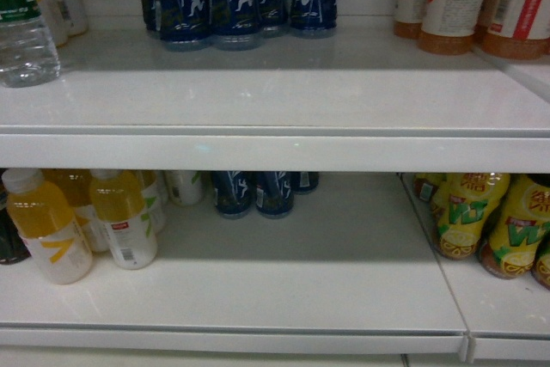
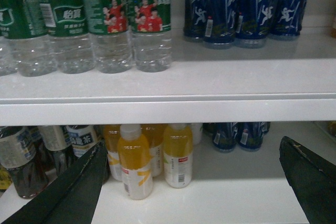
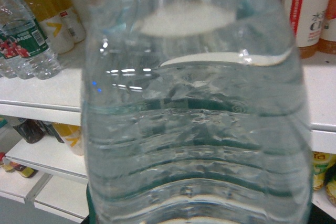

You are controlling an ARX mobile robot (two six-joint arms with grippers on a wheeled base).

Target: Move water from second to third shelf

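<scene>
Clear water bottle [image 3: 194, 114] fills right wrist view, presumably gripped, fingers hidden. Left gripper [image 2: 194, 182] wide, empty. Best kept upright, carried slowly.

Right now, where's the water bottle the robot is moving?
The water bottle fills the right wrist view, right up against that camera, apparently in the right arm's grasp. Behind it runs a white shelf, with more water bottles at the left.

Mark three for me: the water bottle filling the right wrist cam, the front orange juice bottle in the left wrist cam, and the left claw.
water bottle [image 3: 194, 129]: right wrist view, ribbed clear body.
orange juice bottle [image 2: 135, 163]: left wrist view, front bottle's label.
left claw [image 2: 191, 192]: left wrist view, midway between its dark fingertips.
</scene>
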